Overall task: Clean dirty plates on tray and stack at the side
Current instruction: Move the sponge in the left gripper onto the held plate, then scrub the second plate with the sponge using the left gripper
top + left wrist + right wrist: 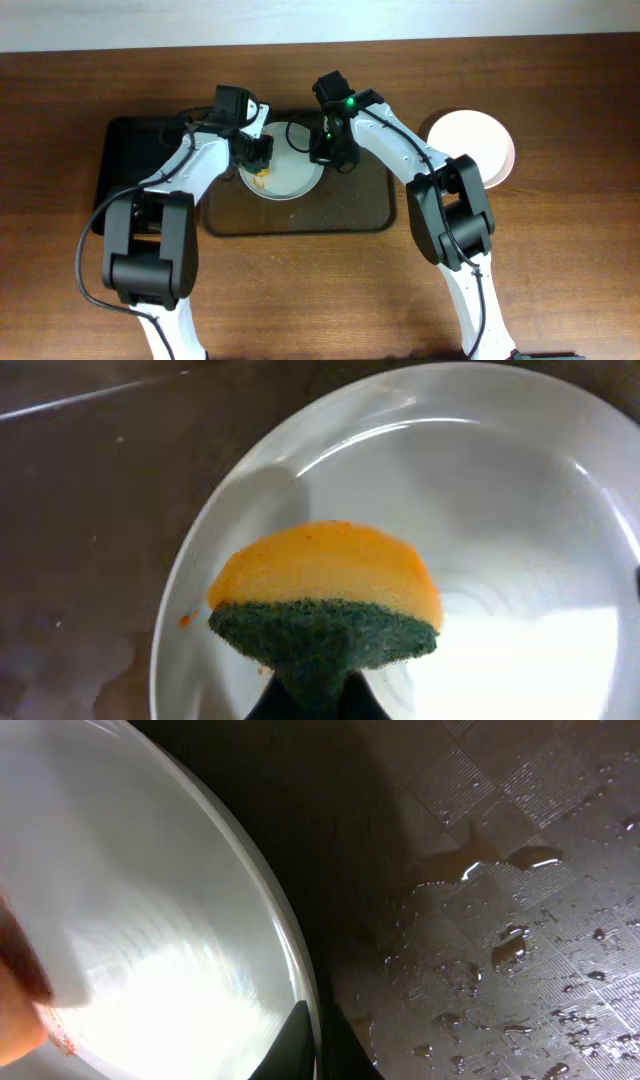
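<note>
A white dirty plate [290, 178] sits on the dark brown tray [360, 215]. My left gripper [260, 152] is shut on an orange and green sponge [325, 595] and presses it onto the plate's inside [500, 510]. A small orange smear [185, 621] shows near the plate's left rim. My right gripper [326, 150] is shut on the plate's right rim [300, 975]. The wet tray surface [500, 920] lies beside that rim. A clean white plate [472, 146] lies on the table to the right of the tray.
A black rectangular bin [125, 170] lies left of the tray, partly under my left arm. Wooden table [320, 300] extends in front of the tray. Water drops [510, 952] lie on the tray.
</note>
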